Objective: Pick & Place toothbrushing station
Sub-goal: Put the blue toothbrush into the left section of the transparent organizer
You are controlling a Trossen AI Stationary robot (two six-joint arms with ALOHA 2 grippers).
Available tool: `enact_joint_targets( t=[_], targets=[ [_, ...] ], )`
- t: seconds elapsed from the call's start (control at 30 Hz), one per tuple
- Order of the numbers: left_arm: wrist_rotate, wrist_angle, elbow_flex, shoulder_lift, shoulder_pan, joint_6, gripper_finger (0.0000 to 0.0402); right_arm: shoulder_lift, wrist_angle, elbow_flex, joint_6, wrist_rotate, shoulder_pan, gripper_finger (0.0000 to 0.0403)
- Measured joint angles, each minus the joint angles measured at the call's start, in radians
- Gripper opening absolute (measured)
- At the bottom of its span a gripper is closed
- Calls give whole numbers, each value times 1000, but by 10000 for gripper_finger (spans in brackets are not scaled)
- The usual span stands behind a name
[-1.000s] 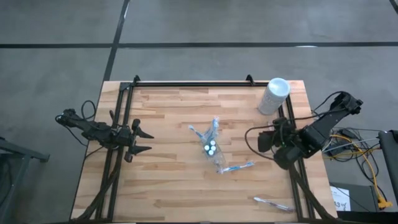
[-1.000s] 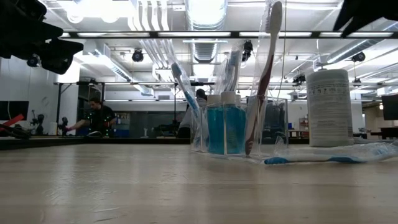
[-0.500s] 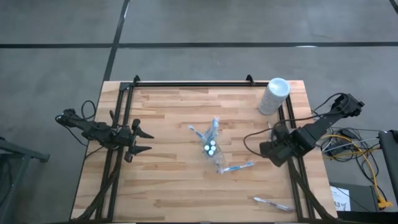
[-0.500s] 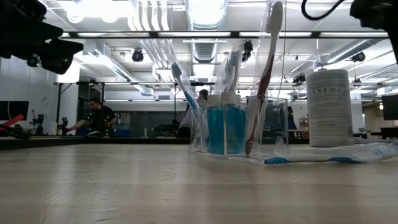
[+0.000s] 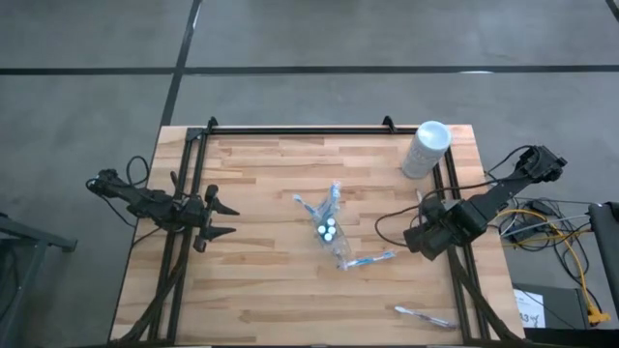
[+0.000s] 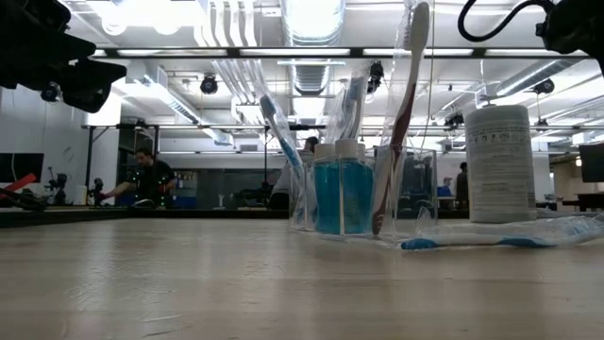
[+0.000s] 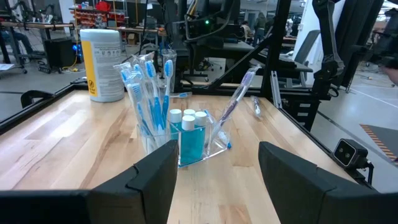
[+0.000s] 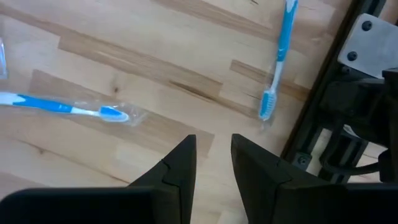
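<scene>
Hidden: I can't see the right gripper [image 5: 418,239] fingertips from above, arm body covers them | Cut off: wrapped toothbrush [image 8: 59,107] handle leaves the right wrist picture's edge | Too small: label print on the white cylinder [image 7: 104,65] unreadable | Blurred: people beyond the cylinder, low view

Left half of the counter [image 5: 261,280] lies bare; the toothbrush cluster [image 5: 329,229] blocks centre, the white cylinder [image 5: 427,148] upper right.
</scene>
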Motion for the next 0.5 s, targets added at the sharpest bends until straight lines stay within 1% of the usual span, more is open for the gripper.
enact_joint_targets(
  t=[0.23,0.5],
  targets=[
    [0,0,0,0,0,0,227,-2,-14,1,-3,-5,0,98],
    [0,0,0,0,0,0,227,-1,16,3,-66,-8,0,98]
  ],
)
